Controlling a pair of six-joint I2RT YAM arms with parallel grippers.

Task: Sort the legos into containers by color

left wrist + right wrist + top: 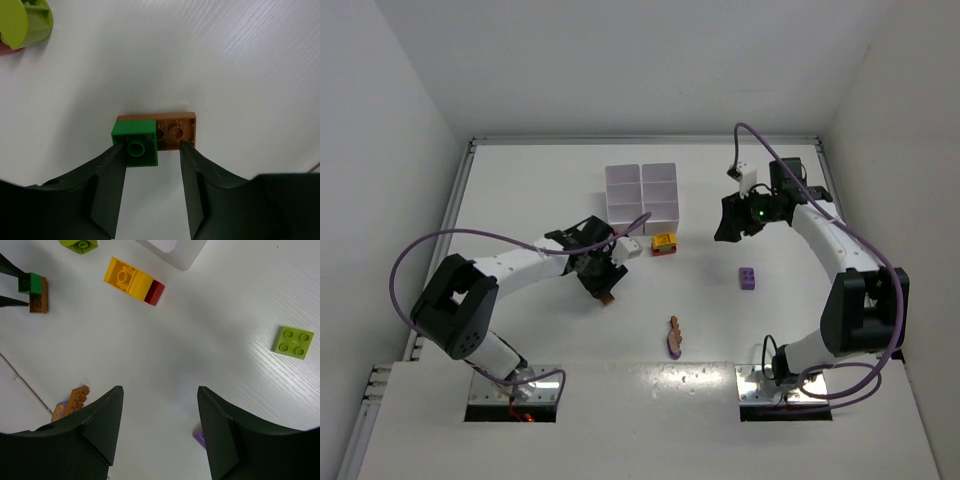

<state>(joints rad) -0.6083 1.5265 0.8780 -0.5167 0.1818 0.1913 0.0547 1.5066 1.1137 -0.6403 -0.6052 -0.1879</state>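
Observation:
A green brick point(135, 145) stuck on an orange brick point(176, 131) lies on the table. My left gripper point(151, 145) is open and straddles this clump, with its left finger touching the green brick; it also shows in the top view point(603, 290). My right gripper point(160, 392) is open and empty, hovering right of the white six-compartment tray point(641, 190). A yellow-and-red clump point(664, 243) sits just below the tray. A purple brick point(748, 278) lies to the right. An orange-and-purple clump point(675, 335) lies nearer the front.
A lime brick point(293, 340) lies alone on the table in the right wrist view. Another lime piece point(25, 22) sits near the left gripper. Purple cables loop over both arms. White walls enclose the table at the back and sides.

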